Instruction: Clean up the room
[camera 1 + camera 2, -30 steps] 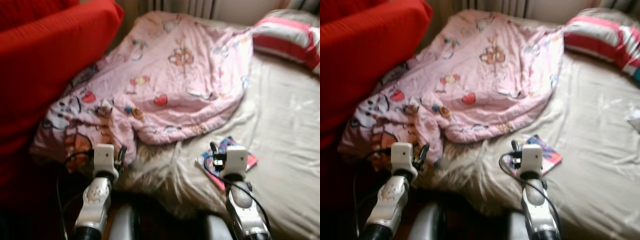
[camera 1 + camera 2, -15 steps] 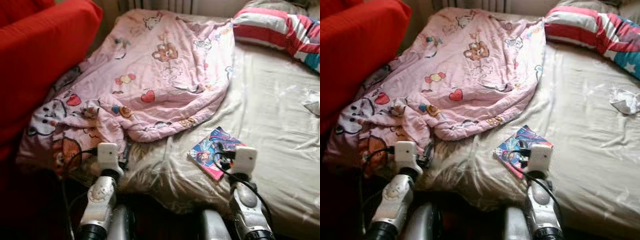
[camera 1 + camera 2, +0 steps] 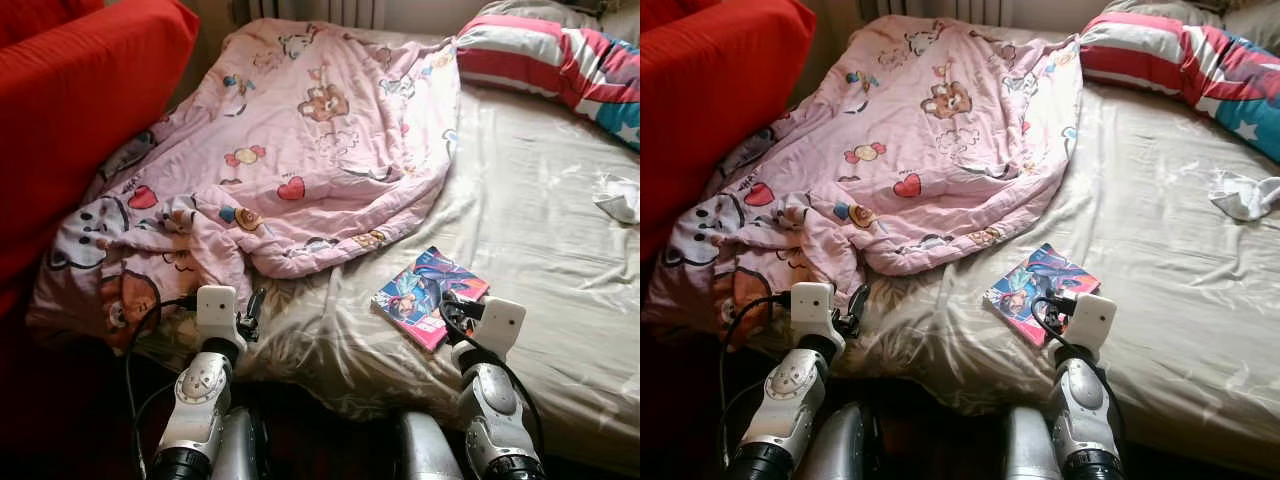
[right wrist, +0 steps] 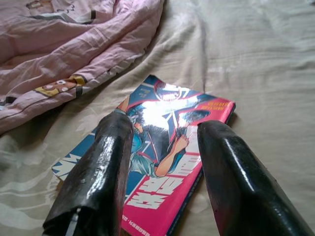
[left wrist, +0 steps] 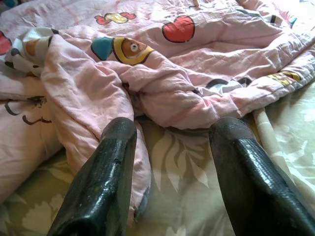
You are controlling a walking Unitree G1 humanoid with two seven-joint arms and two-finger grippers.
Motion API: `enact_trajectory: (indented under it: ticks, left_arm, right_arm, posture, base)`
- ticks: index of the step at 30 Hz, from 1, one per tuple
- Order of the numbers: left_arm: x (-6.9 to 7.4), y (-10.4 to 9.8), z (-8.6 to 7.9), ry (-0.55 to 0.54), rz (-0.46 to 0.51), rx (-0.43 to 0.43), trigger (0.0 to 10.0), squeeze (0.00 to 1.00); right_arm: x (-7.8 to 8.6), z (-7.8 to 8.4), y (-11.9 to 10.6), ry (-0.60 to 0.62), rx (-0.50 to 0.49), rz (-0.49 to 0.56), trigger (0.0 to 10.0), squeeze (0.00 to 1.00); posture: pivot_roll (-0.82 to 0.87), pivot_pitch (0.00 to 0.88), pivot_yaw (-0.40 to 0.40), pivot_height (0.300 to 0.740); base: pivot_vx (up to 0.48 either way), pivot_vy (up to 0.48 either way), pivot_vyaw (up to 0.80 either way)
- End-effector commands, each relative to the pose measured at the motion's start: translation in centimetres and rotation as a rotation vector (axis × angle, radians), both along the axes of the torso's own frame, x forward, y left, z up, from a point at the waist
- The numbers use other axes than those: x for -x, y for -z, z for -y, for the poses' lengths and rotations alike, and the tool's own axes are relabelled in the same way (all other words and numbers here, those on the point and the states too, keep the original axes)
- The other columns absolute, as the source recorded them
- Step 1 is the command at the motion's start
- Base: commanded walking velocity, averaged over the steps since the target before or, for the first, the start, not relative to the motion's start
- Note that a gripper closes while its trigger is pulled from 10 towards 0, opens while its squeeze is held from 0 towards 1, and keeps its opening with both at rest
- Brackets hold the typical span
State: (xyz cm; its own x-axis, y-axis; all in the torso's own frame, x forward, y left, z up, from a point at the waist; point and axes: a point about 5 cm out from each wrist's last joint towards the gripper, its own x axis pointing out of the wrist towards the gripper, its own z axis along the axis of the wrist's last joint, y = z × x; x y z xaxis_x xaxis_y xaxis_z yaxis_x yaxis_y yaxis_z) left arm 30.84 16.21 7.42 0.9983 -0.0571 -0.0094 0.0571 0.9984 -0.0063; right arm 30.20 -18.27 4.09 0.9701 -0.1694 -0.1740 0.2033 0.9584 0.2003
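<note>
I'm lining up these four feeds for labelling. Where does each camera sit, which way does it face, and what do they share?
Left eye view: on the head, looking forward and down at the bed; both silver arms show, the pink blanket ahead.
Right eye view: its stereo twin, same scene; the comic book lies beyond the right gripper.
Left wrist view: along the open left gripper at the blanket's crumpled edge.
Right wrist view: along the open right gripper, over the comic book.
Shared: blanket and bed sheet show in all four views.
</note>
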Motion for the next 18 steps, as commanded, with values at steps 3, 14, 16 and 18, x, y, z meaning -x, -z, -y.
enact_trajectory:
  ticks: [3,14,16,18]
  left_arm:
    - [0.25,0.25,-0.28,-0.002,-0.017,0.006,10.0,0.0]
    - [0.6,0.15,-0.63,-0.003,-0.018,-0.007,10.0,0.0]
    - [0.69,0.14,-0.71,-0.004,-0.017,-0.008,10.0,0.0]
    - [0.96,0.18,-1.07,-0.009,-0.022,-0.015,10.0,0.0]
  right_arm:
    - [-0.07,0.01,0.09,0.002,-0.008,-0.011,10.0,0.0]
    - [0.07,-0.17,0.2,0.008,-0.028,0.003,10.0,0.0]
    - [0.15,-0.25,0.25,0.008,-0.029,0.003,10.0,0.0]
    - [0.26,-0.45,0.52,0.017,-0.063,-0.006,10.0,0.0]
  posture:
    - [-0.1,0.211,0.025,0.595]
    - [-0.08,0.249,0.03,0.57]
    - [-0.08,0.252,0.031,0.57]
    - [-0.07,0.262,0.037,0.57]
  base:
    - [0.0,0.0,0.0]
    - [0.0,0.0,0.0]
    - [0.0,0.0,0.0]
    - [0.0,0.0,0.0]
